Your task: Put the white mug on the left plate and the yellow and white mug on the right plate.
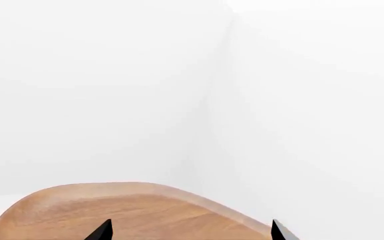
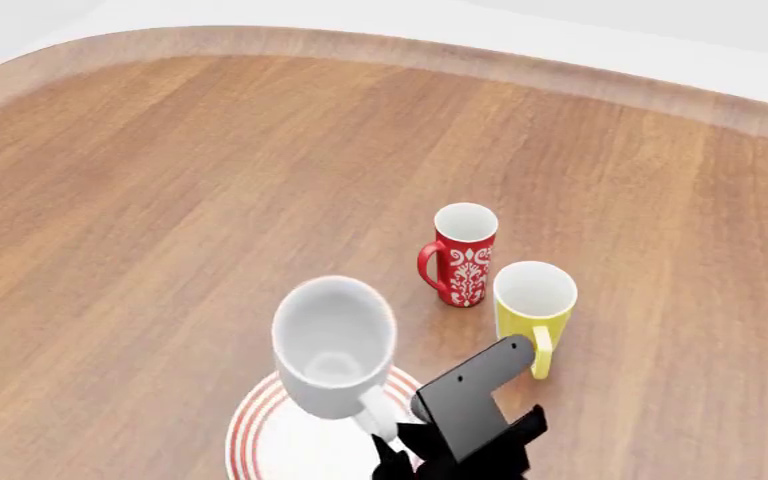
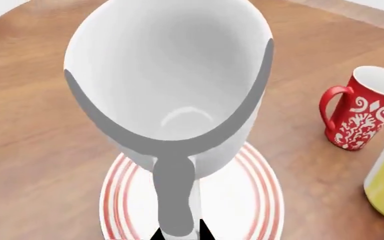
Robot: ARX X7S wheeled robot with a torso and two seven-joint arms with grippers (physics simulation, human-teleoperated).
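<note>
Mug-lowering is the step in hand, judging by how things lie: the large plain white ceramic mug (image 2: 333,345), widest at its mouth and tapering to its base, hangs upright in the lower middle of the head view, directly above the round white plate with thin red rings (image 2: 253,440) at the bottom edge, which I take for the left plate. The right gripper (image 3: 178,234) pinches the white mug by its loop handle, its dark fingers meeting around the handle at the bottom centre of the right wrist view; that hold keeps the mouth level so the base can come down flat. Whether the base already touches the plate I cannot tell. The smaller yellow mug with a white inside (image 2: 534,305) stands on the wooden table (image 2: 157,200) right of centre, beside a red mug with white ornament (image 2: 462,253), both clear of the plate. No second plate shows. The left gripper (image 1: 188,234) shows only two black fingertips, spread wide and empty, at the bottom edge of the left wrist view, over the table's rim, parked out of the way.
</note>
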